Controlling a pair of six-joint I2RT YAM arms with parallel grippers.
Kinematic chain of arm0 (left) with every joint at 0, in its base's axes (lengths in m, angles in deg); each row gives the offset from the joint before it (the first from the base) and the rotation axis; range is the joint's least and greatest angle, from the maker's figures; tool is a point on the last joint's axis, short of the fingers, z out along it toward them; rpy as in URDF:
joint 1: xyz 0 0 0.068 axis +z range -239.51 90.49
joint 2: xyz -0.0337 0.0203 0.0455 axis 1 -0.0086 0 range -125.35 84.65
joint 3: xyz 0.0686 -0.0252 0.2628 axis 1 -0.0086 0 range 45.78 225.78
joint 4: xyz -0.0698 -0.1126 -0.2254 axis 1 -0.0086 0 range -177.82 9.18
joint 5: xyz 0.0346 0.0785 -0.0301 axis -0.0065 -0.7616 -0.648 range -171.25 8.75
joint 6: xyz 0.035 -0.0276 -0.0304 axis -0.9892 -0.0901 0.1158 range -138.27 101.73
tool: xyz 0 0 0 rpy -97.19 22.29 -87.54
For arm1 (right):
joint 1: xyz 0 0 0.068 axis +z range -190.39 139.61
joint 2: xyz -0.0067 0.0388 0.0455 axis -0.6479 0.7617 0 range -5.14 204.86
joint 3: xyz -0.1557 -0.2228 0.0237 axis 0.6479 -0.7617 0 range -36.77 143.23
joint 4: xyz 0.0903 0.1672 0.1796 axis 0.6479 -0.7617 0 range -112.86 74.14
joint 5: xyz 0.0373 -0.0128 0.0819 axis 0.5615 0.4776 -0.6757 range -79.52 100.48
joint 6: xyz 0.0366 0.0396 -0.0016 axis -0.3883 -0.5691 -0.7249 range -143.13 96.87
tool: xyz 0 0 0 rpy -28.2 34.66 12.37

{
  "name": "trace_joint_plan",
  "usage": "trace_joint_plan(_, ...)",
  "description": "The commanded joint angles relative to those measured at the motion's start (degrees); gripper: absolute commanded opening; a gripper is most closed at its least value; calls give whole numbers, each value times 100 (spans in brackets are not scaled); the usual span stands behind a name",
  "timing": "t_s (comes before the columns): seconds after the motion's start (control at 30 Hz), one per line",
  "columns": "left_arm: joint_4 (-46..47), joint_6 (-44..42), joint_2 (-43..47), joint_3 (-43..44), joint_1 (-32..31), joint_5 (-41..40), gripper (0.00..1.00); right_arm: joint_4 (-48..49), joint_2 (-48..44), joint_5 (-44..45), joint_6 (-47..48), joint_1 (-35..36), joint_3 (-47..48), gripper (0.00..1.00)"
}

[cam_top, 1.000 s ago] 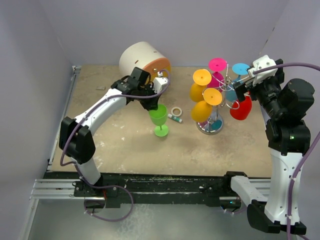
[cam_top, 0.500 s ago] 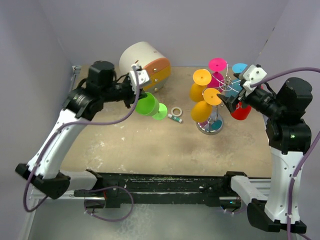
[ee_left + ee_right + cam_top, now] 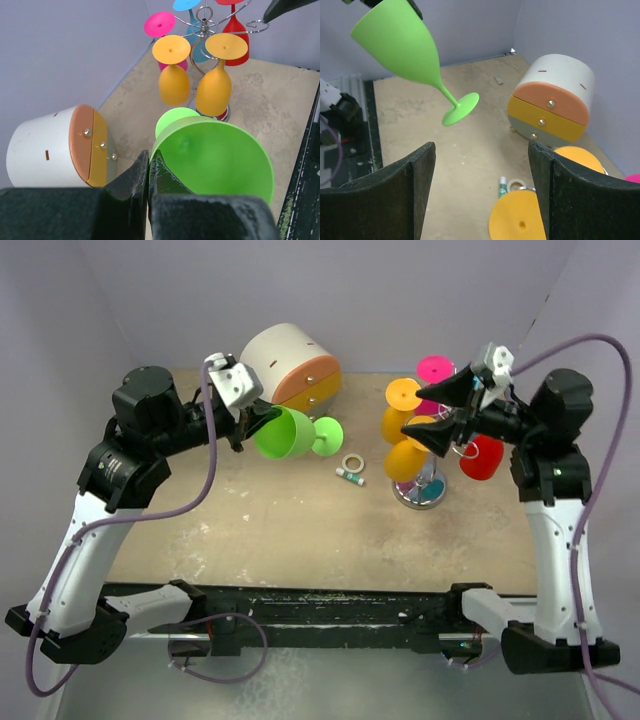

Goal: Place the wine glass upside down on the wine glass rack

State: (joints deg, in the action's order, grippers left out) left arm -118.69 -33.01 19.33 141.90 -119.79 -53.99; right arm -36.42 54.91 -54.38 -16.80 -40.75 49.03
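Our left gripper (image 3: 250,422) is pinching the rim of the green wine glass (image 3: 285,433), with its jaws pressed almost together on the thin wall. The glass hangs clear of the table just right of the fingertips. It lies nearly on its side, and its foot points toward the rack. Just behind the gripper sits the white drawer box (image 3: 290,365). Below and to the right of the glass foot lie a tape roll (image 3: 352,462) and a small tube (image 3: 350,476). Well to the right of the gripper stands the wine glass rack (image 3: 421,495), with two yellow glasses (image 3: 403,462) hung on its near arms. Our right gripper (image 3: 424,412) hovers at the rack's top, jaws spread with nothing between them.

We judge the rim pinch to be the weak point, because a smooth bowl held by one edge could pivot or slip as we turn it over. The foot could also knock a yellow glass or meet the right gripper's fingers, since both crowd the side the glass would approach from. There is open room over the bare table between glass and rack. The back wall and the box hem us in behind, and the right wall stands close beyond the rack.
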Motion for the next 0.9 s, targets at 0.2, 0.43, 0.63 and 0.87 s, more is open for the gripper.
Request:
trace_joint_plan(0.2,382,558,-122,605,93,-265,0,1629,733,1032,-2447,982,-73,75)
trace_joint_plan(0.43,505,233,-216,492,108,-482,0,1730,1097,1592,-2928,1326,-299,73)
trace_joint_plan(0.63,548,235,-286,491,192,-448,0,1634,1637,1897,-3011,1687,-40,66)
trace_joint_plan(0.87,561,212,-312,475,259,-399,0,1820,2026,1894,-3257,2022,45,60)
